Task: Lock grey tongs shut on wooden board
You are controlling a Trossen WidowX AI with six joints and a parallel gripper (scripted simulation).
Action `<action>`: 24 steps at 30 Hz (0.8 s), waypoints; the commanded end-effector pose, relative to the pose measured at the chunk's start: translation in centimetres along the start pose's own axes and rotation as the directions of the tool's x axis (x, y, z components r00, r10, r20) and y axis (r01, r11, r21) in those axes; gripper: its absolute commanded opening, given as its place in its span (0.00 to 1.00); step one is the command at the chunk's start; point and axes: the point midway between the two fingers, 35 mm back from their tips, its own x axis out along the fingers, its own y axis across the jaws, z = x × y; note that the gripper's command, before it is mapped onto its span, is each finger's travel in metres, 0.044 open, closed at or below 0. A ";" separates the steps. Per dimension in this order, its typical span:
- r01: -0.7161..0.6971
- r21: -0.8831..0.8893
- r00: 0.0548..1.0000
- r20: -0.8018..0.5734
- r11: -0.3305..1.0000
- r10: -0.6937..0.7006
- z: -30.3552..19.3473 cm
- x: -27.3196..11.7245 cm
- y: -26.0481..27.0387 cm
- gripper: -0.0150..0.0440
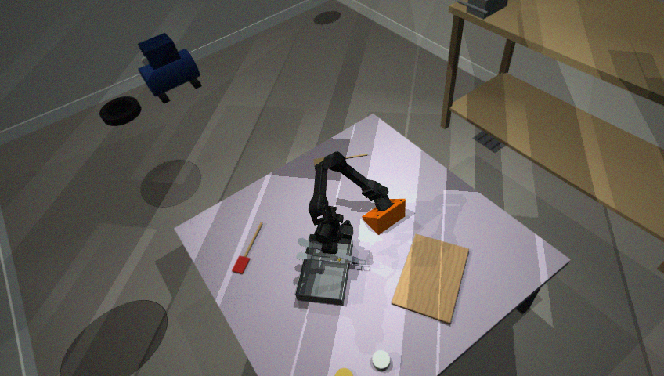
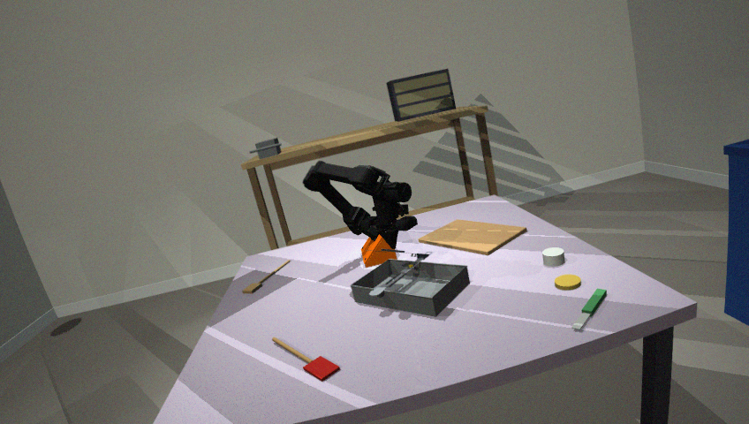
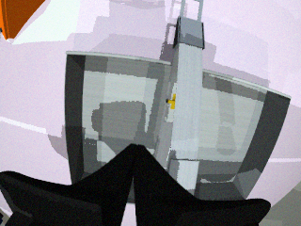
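The grey tongs (image 1: 317, 257) (image 2: 403, 276) (image 3: 187, 89) lie across the roasting tin (image 1: 319, 301) (image 2: 394, 303) (image 3: 73, 113). In the top view their two round tips stand apart past the tin's left side, and the hinge end sticks out past its right side. A small yellow mark shows beside the tongs' arm in the wrist view. My gripper (image 1: 330, 249) (image 3: 135, 150) is shut and empty, pointing down above the tin, beside the tongs. It hides part of one tong arm in the top view. The wooden board (image 1: 433, 279) (image 2: 467, 236) lies to the right with nothing on it.
The orange arm base (image 1: 388, 218) (image 2: 377, 253) stands behind the tin. A red-headed tool (image 1: 240, 264) (image 2: 321, 367) lies left of the tin. A white round piece (image 1: 380, 359) (image 2: 553, 256), a yellow disc (image 2: 567, 282) and a green-handled tool (image 2: 594, 300) lie farther off.
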 end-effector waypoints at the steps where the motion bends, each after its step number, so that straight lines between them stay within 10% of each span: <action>1: -0.006 -0.004 1.000 -0.001 1.000 0.006 0.0 0.8 0.0 0.00; 24: -0.007 -0.003 1.000 -0.001 1.000 0.007 0.0 4.5 0.1 0.00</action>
